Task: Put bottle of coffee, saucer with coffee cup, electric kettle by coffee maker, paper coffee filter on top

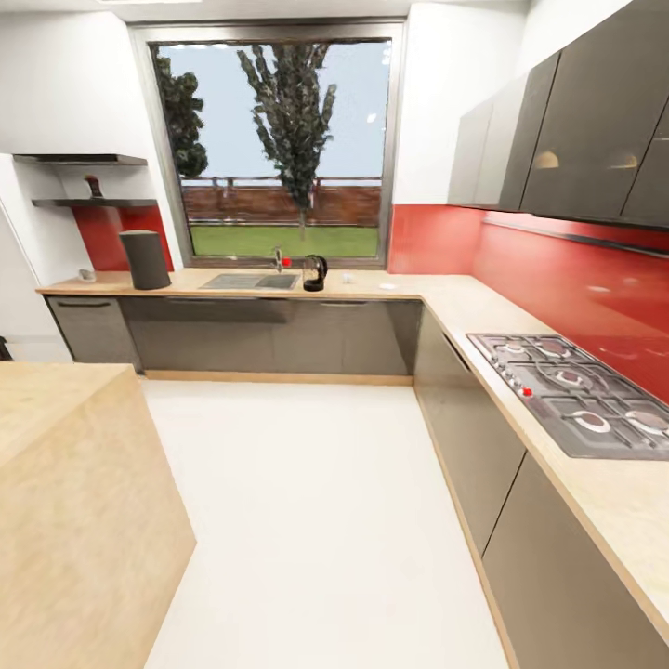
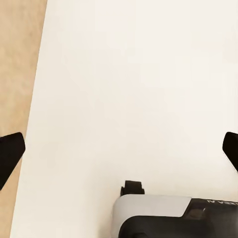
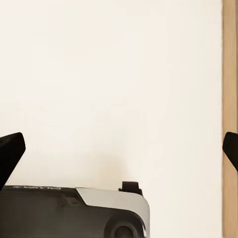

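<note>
Kitchen ahead; both hands spread, empty, over floor. Coffee maker (image 1: pixel 145 259) and kettle (image 1: pixel 315 272) sit well apart on countertop (image 1: pixel 409 290); island (image 1: pixel 65 465) could snag the base.

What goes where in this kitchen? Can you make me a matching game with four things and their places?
Things:
1. coffee maker
2. electric kettle
3. bottle of coffee
4. gas hob

Places:
A. on the lower black wall shelf
B. set into the countertop on the right side
C. on the countertop just right of the sink
D. on the countertop left of the sink, under the shelves

Pairs: 1-D, 2-C, 3-A, 4-B
</note>
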Controlling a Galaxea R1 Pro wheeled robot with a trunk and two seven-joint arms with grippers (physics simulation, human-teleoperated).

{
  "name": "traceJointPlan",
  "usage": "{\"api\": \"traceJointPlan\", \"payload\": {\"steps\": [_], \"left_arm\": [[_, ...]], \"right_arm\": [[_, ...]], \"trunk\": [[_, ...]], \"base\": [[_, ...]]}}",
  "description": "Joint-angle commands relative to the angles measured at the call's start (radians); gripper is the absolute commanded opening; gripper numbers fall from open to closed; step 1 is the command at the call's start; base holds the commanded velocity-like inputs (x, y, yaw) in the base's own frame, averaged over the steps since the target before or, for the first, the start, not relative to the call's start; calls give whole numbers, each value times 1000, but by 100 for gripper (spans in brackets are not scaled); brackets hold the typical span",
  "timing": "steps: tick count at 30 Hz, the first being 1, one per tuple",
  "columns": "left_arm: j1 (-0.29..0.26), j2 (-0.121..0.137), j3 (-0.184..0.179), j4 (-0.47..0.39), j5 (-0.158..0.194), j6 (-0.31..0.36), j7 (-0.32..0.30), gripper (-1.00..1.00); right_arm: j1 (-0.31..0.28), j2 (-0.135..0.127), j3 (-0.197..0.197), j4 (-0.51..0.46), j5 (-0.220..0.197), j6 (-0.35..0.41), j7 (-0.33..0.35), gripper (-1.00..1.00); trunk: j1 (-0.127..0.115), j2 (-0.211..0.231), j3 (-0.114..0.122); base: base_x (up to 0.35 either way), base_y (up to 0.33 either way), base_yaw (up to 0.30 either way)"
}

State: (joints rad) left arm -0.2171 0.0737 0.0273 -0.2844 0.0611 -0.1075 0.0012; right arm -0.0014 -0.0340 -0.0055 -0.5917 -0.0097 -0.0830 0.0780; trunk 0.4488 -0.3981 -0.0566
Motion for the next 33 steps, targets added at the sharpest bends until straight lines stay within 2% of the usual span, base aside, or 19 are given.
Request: {"api": "traceJointPlan", "payload": {"steps": [1, 33], "left_arm": [[-1, 0, 0, 1, 6, -3, 0, 100], [-2, -2, -1, 1, 6, -3, -1, 100]], "right_arm": [[0, 0, -1, -1, -1, -2, 4, 100], [0, 0, -2, 0, -3, -3, -2, 100]], "trunk": [[1, -2, -2], [1, -2, 7]], "base": [[335, 0, 0], [335, 0, 0]]}}
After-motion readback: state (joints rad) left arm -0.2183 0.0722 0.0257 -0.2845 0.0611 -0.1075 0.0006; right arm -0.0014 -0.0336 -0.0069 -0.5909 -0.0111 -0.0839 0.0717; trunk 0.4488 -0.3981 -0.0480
